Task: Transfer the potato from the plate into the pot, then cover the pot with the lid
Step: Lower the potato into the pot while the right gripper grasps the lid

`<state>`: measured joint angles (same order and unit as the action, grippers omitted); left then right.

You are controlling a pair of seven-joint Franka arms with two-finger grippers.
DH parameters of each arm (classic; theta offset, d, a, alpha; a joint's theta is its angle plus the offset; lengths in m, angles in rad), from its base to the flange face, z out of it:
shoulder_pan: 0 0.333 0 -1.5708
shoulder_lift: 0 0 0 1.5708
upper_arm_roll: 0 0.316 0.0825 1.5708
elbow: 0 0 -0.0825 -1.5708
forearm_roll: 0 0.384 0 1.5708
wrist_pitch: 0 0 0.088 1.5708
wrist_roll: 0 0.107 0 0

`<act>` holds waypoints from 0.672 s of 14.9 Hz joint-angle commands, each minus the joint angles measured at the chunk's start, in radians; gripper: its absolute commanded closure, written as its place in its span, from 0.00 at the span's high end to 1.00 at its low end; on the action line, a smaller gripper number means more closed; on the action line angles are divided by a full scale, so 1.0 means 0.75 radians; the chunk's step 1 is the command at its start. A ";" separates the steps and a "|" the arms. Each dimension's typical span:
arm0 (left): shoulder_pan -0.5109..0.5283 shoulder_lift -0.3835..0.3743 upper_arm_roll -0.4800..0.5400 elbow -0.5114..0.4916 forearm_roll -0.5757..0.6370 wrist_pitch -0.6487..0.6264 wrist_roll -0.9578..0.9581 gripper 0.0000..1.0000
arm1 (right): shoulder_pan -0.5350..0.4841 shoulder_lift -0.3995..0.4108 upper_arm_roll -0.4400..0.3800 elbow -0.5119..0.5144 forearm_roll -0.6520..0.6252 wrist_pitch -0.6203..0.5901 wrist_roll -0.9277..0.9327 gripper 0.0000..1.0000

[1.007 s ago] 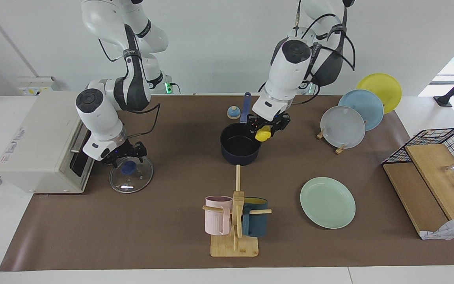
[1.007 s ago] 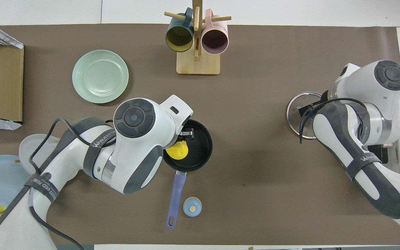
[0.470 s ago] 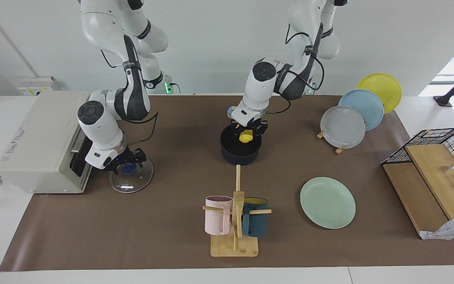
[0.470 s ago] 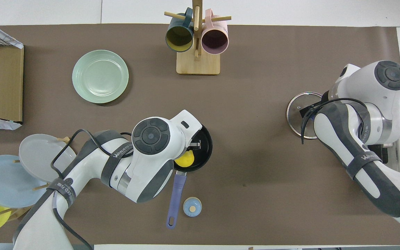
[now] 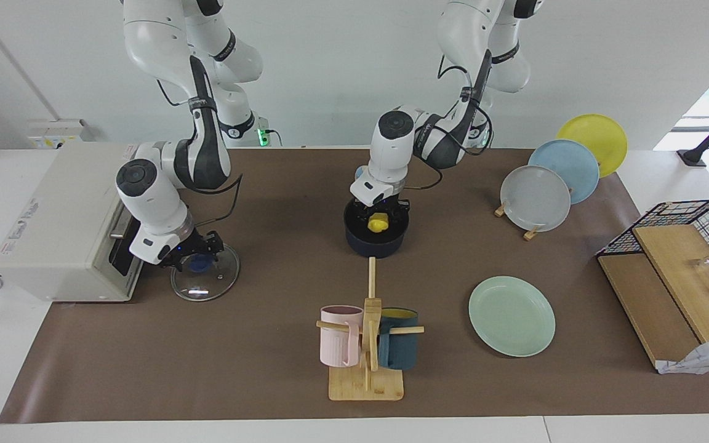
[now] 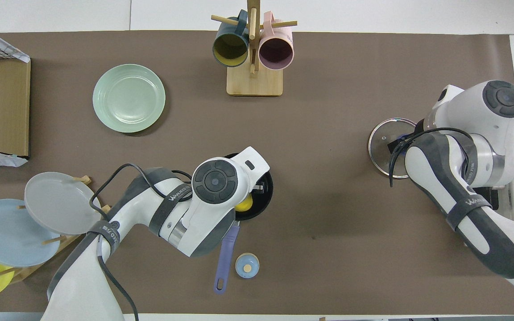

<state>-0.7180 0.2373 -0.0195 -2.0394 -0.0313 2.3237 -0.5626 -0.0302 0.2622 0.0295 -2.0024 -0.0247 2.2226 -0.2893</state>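
The yellow potato (image 5: 378, 224) is held between the fingers of my left gripper (image 5: 379, 221), low inside the rim of the dark navy pot (image 5: 373, 246). In the overhead view my left wrist covers much of the pot (image 6: 267, 196); part of the potato (image 6: 244, 203) and the blue handle (image 6: 225, 261) show. The glass lid (image 5: 207, 283) lies flat on the mat in front of the toaster oven. My right gripper (image 5: 197, 258) is down at its blue knob. The mint-green plate (image 5: 511, 315) lies bare toward the left arm's end.
A wooden mug rack (image 5: 367, 344) with a pink and a teal mug stands farther from the robots than the pot. A small blue bell (image 6: 246, 265) sits beside the pot handle. A white toaster oven (image 5: 65, 221), upright plates (image 5: 536, 198) and a wire basket (image 5: 687, 246) line the table's ends.
My left gripper has carried the potato from over the pot's rim to its middle and down into it. My right gripper has stayed at the lid's knob, shifting only slightly.
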 commanded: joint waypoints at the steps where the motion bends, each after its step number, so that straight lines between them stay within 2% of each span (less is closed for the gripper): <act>1: -0.047 -0.004 0.024 -0.022 0.029 0.041 -0.003 0.00 | -0.011 -0.010 0.008 -0.020 0.017 0.019 -0.040 0.76; 5: -0.069 0.035 0.028 -0.022 0.032 0.072 0.002 0.00 | -0.013 -0.010 0.010 -0.012 0.019 -0.002 -0.040 0.51; 9: -0.067 0.039 0.024 -0.036 0.064 0.094 0.052 0.00 | 0.001 -0.020 0.022 0.027 0.031 -0.065 -0.038 0.38; 10: -0.061 0.039 0.024 -0.038 0.064 0.094 0.087 0.00 | 0.001 -0.022 0.034 0.072 0.035 -0.138 -0.040 0.29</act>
<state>-0.7533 0.2747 -0.0190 -2.0407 -0.0096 2.3646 -0.5356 -0.0276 0.2612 0.0373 -1.9931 -0.0227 2.1968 -0.2894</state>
